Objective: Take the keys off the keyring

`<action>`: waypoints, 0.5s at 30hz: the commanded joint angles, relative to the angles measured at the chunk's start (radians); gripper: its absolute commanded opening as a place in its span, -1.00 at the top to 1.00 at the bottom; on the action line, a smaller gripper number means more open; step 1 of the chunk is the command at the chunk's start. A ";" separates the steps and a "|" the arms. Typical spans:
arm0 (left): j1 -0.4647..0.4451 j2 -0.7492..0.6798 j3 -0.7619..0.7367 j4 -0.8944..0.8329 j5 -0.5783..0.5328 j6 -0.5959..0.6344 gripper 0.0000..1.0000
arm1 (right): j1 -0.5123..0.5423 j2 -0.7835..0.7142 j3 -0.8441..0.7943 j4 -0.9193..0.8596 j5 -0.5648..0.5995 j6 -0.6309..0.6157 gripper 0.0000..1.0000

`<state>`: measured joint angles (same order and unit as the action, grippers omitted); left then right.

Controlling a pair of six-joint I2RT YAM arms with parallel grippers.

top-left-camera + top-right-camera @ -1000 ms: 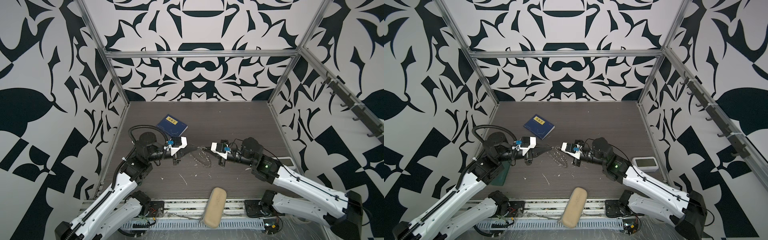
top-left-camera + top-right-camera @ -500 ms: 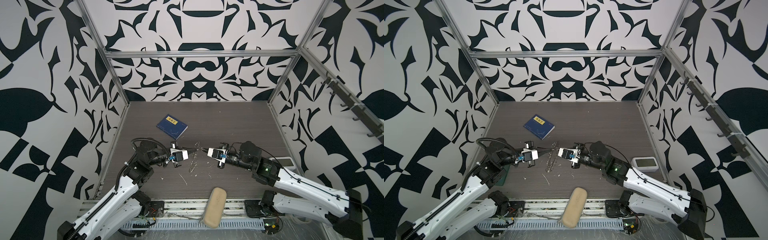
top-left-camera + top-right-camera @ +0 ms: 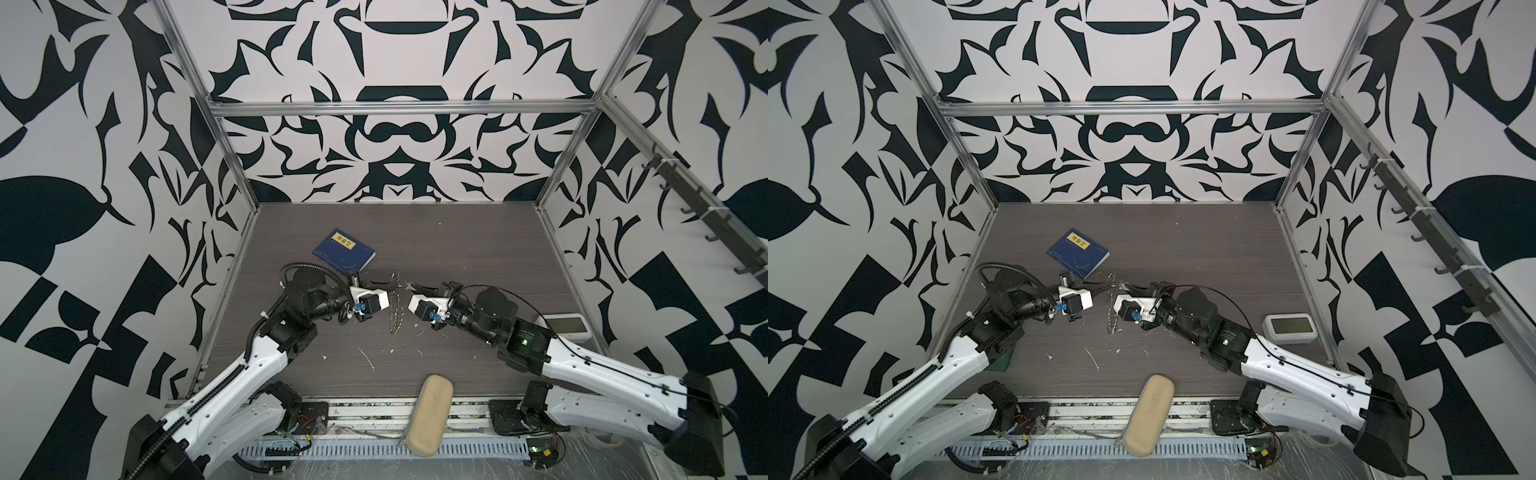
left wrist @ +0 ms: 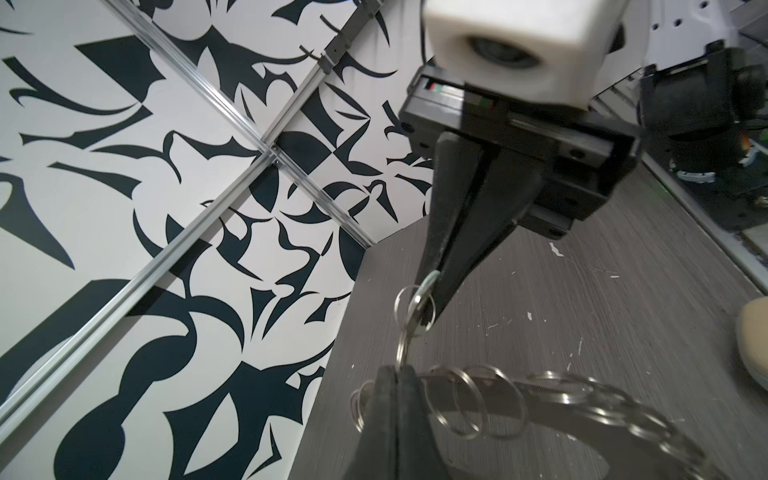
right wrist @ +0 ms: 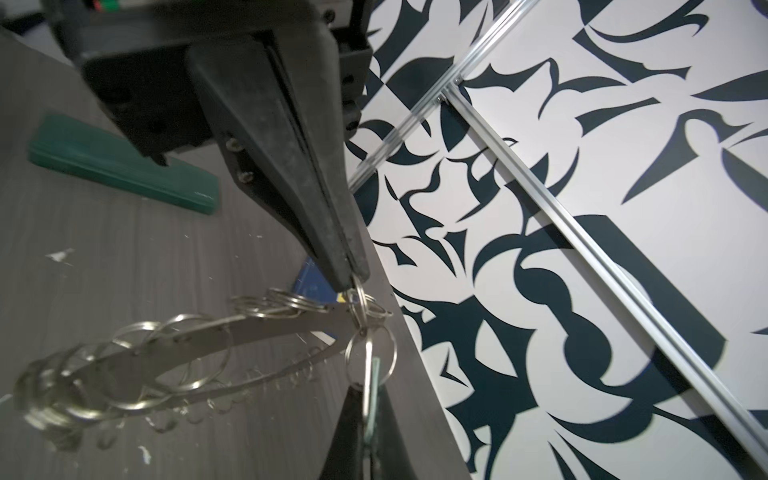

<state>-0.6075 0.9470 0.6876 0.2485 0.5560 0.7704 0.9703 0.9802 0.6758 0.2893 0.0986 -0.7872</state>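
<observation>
Left fingers (image 4: 386,424) and right fingers (image 4: 469,216) clamp tight, tips nearly meeting.

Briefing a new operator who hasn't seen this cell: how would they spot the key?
High above the dark table, two grippers meet at a grey keyring fringed with wire rings. The right gripper pinches the key, close to the left gripper. Only its ring carries a silver blade and mint tag; the others hang bare.
</observation>
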 commanded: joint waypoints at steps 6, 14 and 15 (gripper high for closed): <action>0.019 0.067 0.072 0.056 -0.183 -0.136 1.00 | -0.020 0.060 0.043 0.157 0.169 -0.154 1.00; 0.057 0.078 0.119 0.014 -0.226 -0.289 1.00 | -0.115 0.054 0.057 0.163 0.125 -0.104 1.00; 0.065 0.081 0.136 -0.008 -0.244 -0.332 1.00 | -0.126 0.053 0.061 0.165 0.117 -0.098 1.00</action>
<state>-0.6010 1.0386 0.7628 0.2470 0.4526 0.5468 0.8906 1.0683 0.6910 0.4038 0.1627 -0.9085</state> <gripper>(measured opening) 0.039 0.052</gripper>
